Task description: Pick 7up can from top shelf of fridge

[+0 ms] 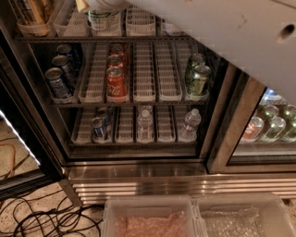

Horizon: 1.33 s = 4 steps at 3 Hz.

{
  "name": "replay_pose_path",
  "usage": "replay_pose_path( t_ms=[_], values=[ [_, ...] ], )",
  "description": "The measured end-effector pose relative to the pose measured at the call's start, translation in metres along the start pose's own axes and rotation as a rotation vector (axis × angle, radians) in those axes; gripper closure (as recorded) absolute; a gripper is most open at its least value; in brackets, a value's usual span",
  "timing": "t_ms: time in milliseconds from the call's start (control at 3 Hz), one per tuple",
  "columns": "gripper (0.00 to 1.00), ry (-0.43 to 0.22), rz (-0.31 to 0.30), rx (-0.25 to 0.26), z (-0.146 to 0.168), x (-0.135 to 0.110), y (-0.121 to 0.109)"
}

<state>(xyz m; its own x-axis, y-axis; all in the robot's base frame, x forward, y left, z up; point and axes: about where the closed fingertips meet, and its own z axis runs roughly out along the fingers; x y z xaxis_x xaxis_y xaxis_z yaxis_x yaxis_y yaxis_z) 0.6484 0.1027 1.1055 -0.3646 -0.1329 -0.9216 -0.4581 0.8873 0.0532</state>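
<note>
The robot's white gripper (102, 4) is seen at the very top edge of the view, directly above the whitish drink can with green 7up lettering (100, 19) and apparently touching its top. Whether it is spread or closed on the can cannot be told, since most of it is cut off by the frame.

The 7up can is stood upright at the front of a white slotted plastic lane tray (140, 23) on the dark metal top shelf (152, 39) of the glass-door fridge (138, 178).

The can is judged to be thin-walled aluminium: fairly heavy and stiff if full, smooth, possibly slick from the cold, and easily dented by too hard a squeeze. Hold is best taken across the round wall, on opposite sides, below the silvery rim and above the tray's low walls. It would probably need to be lifted clear of the tray's front lip before being drawn out.

Further out, the thick white arm (222, 37) is seen running to the upper right corner. On the rack below, red cola cans (116, 83) and metallic green-gold cans (198, 79) are lined up, well apart from the target.
</note>
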Motion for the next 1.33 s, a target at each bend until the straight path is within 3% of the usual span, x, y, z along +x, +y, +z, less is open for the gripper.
replay_pose_path(
  t_ms=[333, 667, 1000, 1333],
  values=[
    [1.0, 0.007, -0.013, 0.008, -0.006, 0.0, -0.001],
    [1.0, 0.074, 0.066, 0.012, -0.023, 0.036, 0.008],
    [1.0, 0.157, 0.209, 0.048, -0.033, 0.088, 0.014],
    [1.0, 0.161, 0.255, 0.055, -0.032, 0.092, 0.014]
  ],
)
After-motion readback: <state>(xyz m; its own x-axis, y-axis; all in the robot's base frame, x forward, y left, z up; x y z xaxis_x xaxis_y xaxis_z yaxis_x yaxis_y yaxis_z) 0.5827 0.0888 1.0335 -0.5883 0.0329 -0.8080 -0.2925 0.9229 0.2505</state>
